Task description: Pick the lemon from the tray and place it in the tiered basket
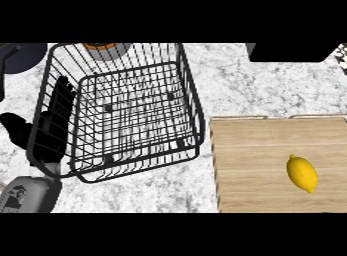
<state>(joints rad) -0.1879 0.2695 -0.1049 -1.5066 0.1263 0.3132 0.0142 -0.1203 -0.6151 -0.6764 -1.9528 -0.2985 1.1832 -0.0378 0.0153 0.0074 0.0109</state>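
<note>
A yellow, oval lemon (pixel 302 173) is seen lying on its side on a light wooden tray with a thin raised rim (pixel 239 150), at about four o'clock in the head view, its long axis running roughly from eleven to five. Nothing touches it, so the pick is judged not yet begun. A black wire tiered basket (pixel 124 107) stands on the grey-white marbled counter (pixel 242 85) at ten o'clock, just beside the tray's left edge; its open top is presented upward, which would allow the fruit to be lowered in from above. The left hand (pixel 54 117) is seen at nine o'clock, behind the basket's left wall, fingers straight and slightly apart, holding nothing; it appears parked clear of the work. The right hand is not shown.
</note>
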